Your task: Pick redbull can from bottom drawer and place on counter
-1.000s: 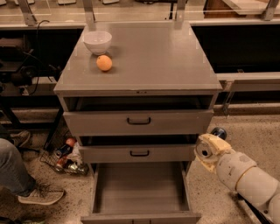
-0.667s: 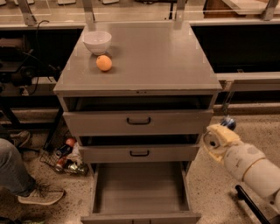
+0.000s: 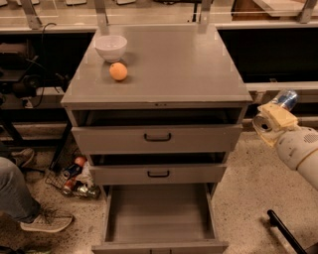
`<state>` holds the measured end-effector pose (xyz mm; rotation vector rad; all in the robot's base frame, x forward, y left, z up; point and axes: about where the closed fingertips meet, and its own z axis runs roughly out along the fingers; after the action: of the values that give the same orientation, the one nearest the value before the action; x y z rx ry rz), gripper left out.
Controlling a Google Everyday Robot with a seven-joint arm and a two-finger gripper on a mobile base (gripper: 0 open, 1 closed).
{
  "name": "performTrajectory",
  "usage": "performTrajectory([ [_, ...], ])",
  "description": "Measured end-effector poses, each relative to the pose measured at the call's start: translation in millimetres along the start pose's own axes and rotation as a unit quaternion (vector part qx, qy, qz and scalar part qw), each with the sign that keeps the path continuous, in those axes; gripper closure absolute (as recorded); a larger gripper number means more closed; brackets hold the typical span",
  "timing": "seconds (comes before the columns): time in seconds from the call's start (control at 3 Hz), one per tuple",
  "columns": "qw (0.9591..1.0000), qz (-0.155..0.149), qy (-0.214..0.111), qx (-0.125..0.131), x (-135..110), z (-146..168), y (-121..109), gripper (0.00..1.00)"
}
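The bottom drawer (image 3: 159, 216) is pulled open and its grey floor is bare. My gripper (image 3: 275, 115) is to the right of the cabinet, at about the height of the counter top, shut on the redbull can (image 3: 285, 98), whose silver-and-blue end sticks up past the cream fingers. The can hangs beside the counter (image 3: 169, 64), off its right edge. On the counter's back left stand a white bowl (image 3: 111, 46) and an orange fruit (image 3: 118, 71).
Two shallower drawers with black handles (image 3: 157, 137) sit above the open one, slightly ajar. A wire basket with cans (image 3: 74, 178) lies on the floor at left, near a person's leg and shoe (image 3: 30, 213). A pale ledge with metal posts (image 3: 149, 15) runs behind.
My gripper has risen with the can from just below the counter top to about level with it and has moved a little to the right.
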<state>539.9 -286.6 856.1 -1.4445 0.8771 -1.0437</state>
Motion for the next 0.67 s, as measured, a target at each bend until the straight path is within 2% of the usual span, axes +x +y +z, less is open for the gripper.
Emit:
performTrajectory([
  [0.67,0.9999,-0.009,-0.005,0.002,-0.9,1.1,-3.1,1.0],
])
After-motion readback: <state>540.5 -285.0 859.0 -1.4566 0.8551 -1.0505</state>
